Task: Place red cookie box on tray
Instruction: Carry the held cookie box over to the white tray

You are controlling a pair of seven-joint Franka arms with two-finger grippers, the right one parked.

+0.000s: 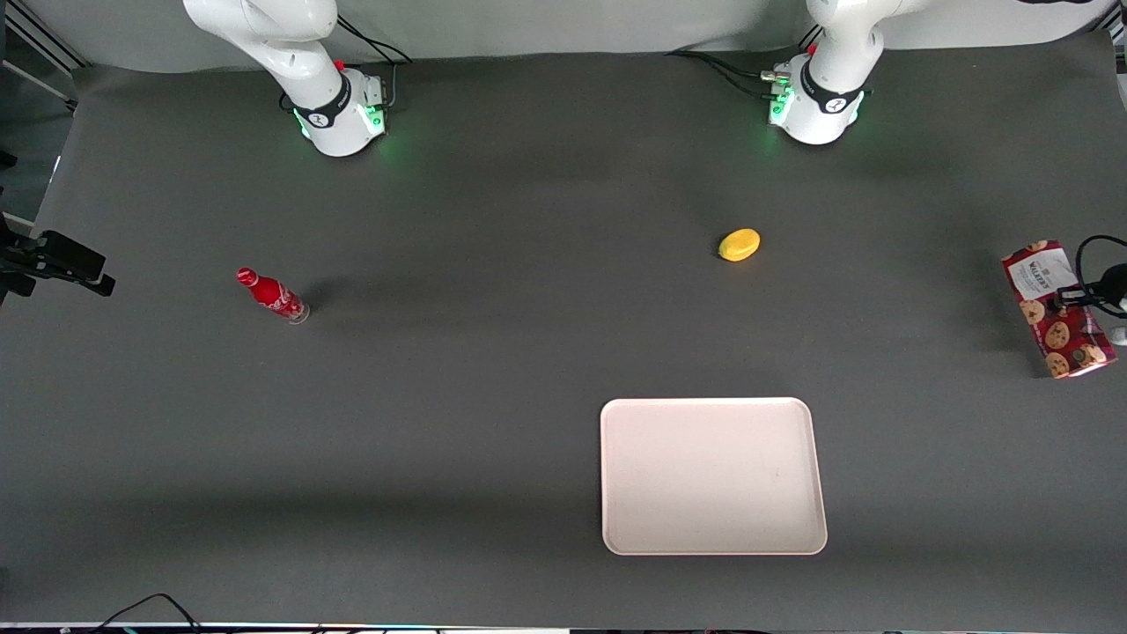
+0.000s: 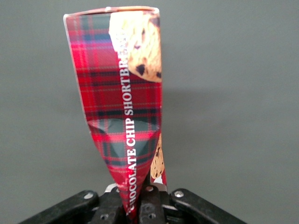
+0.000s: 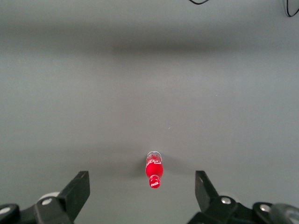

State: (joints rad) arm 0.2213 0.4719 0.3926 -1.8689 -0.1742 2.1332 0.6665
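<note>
The end effector (image 2: 140,205) is closed on one end of the red cookie box (image 2: 124,107), its fingers (image 2: 150,205) pinching the carton so hard that the cardboard is creased and crumpled at the grip; the box extends away from the end effector, clear of the grey surface (image 1: 493,370) in the wrist view (whether any part touches it cannot be told). In the front view the box (image 1: 1059,308) sits at the working arm's end of the surface. The tray (image 1: 713,475) lies well apart from the end effector, slightly to the working arm's side of the middle and nearer the front camera; a yellow lemon-like object (image 1: 739,245) lies farther from that camera than the tray; a small red bottle (image 1: 271,295) lies farthest from the end effector, toward the parked arm's end.
</note>
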